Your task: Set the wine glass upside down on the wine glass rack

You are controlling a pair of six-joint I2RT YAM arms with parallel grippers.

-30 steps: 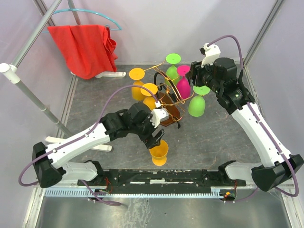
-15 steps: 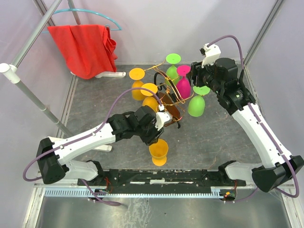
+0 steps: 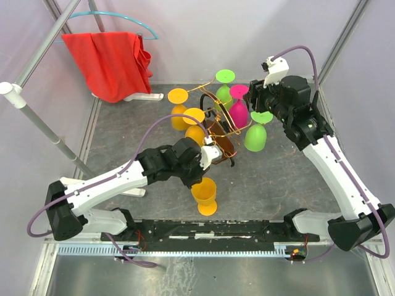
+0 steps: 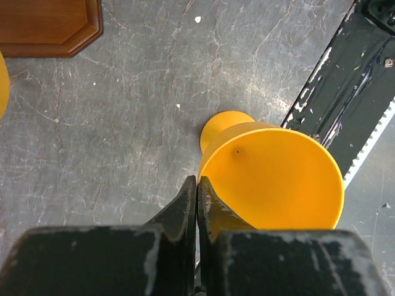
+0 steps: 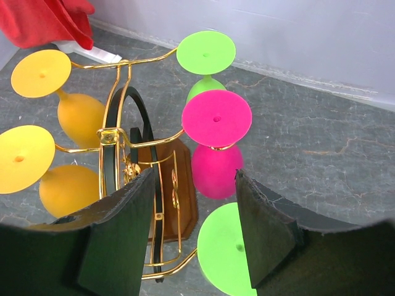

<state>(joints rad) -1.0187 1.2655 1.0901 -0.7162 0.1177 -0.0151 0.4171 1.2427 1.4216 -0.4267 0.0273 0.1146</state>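
My left fingers (image 4: 184, 206) are clenched on the rim of the orange wine glass (image 4: 278, 179), mouth-up with its stem vertical, and the wine glass rack (image 4: 49, 24) is near, beyond it.

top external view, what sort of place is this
Likely a robot lab test cell: left arm and right arm bolted at the near edge of a table, plain enclosure walls, and staged props like the wine glass rack and a red cloth.
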